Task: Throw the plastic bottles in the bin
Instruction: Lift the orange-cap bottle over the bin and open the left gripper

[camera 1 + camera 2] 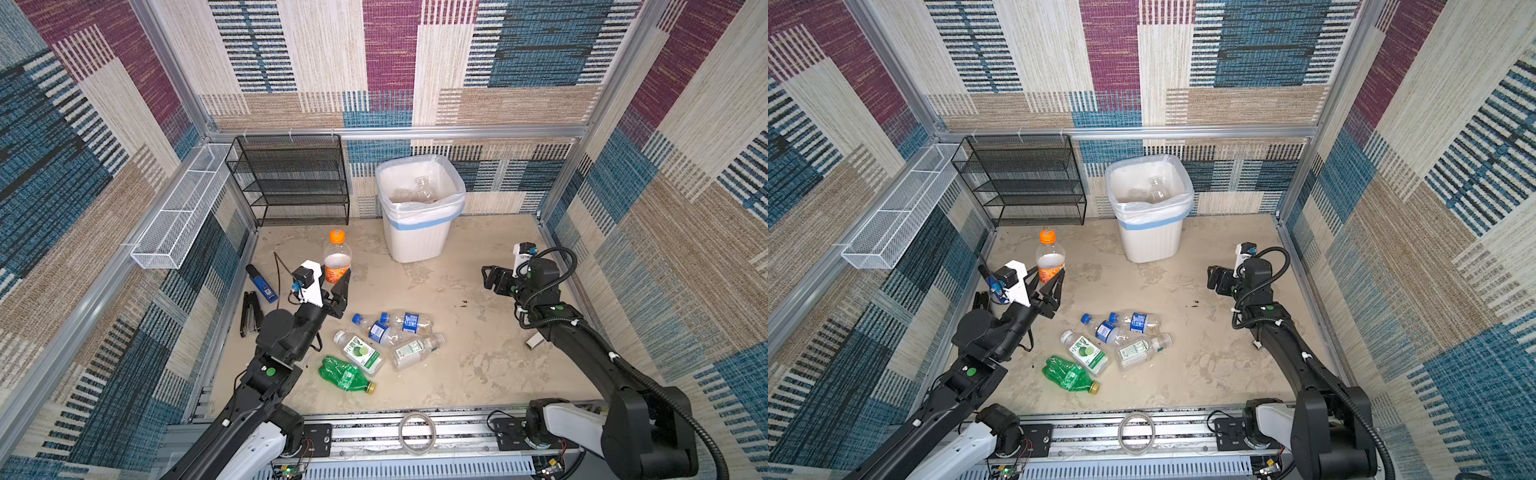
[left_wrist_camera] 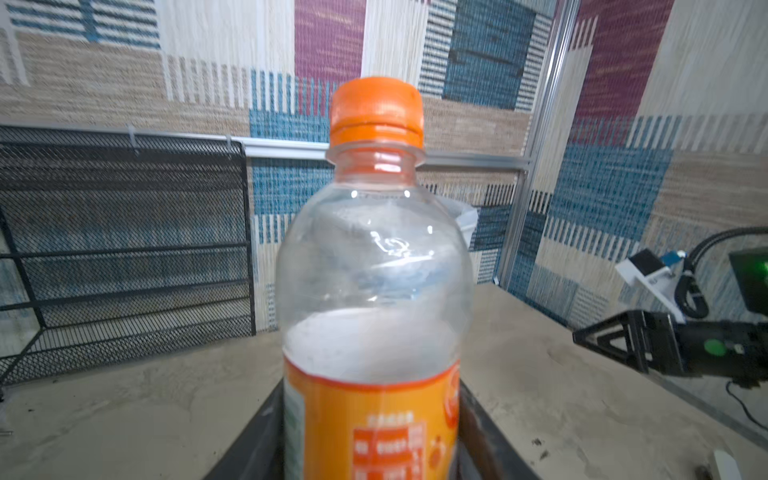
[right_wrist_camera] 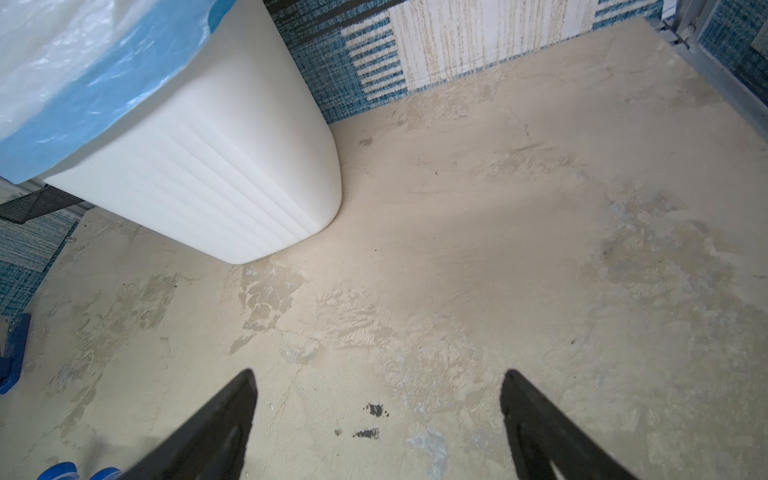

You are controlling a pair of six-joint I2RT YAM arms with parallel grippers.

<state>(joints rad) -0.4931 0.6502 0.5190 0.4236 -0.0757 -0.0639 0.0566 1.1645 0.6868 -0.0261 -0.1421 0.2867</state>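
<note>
Left of centre: left gripper fingers clamped on label of upright orange-capped bottle. Lower centre: five loose bottles lying flat. Upper centre: bin, clear bottles inside. Right side: right gripper fingers spread wide, empty.

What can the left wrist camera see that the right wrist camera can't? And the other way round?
Only the left wrist camera: the orange-capped bottle, up close, upright in the left pincer. Only the right wrist camera: the ribbed white side of the bin, close by. Both: the open right pincer, the sandy table and the patterned wall.
</note>
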